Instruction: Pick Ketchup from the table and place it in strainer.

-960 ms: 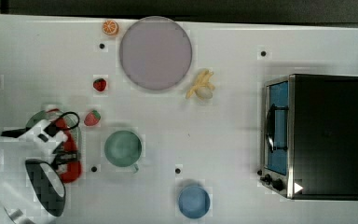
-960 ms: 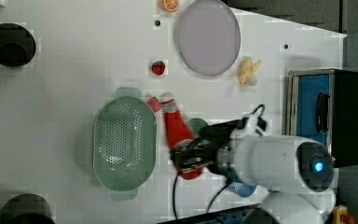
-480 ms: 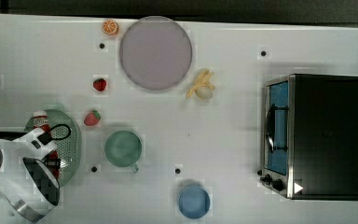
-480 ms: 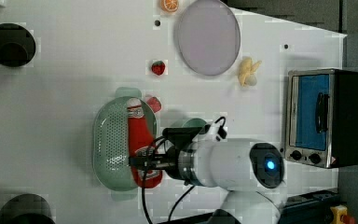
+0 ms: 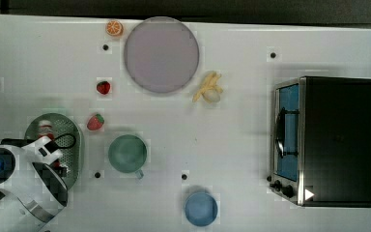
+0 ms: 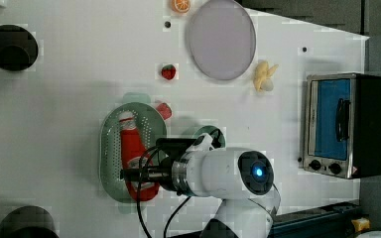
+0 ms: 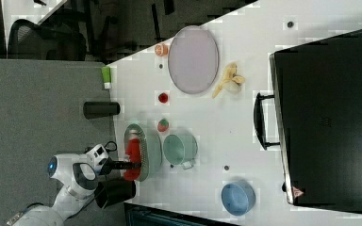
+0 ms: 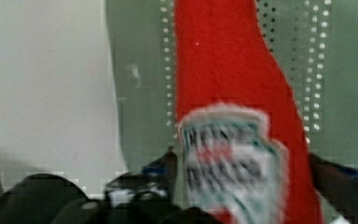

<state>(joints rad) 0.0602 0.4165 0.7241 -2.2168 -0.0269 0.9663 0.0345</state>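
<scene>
I see the ketchup lying inside the strainer, near the desk's left edge in the top view. My claw sits over its lower end; I cannot tell whether it grips. A green mug stands just right of the strainer.

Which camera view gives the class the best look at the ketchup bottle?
The left view: the ketchup lies full length in the strainer, cap and label visible. In the top view the arm hides most of it; the right view shows it small; the wrist view crops it.
</scene>
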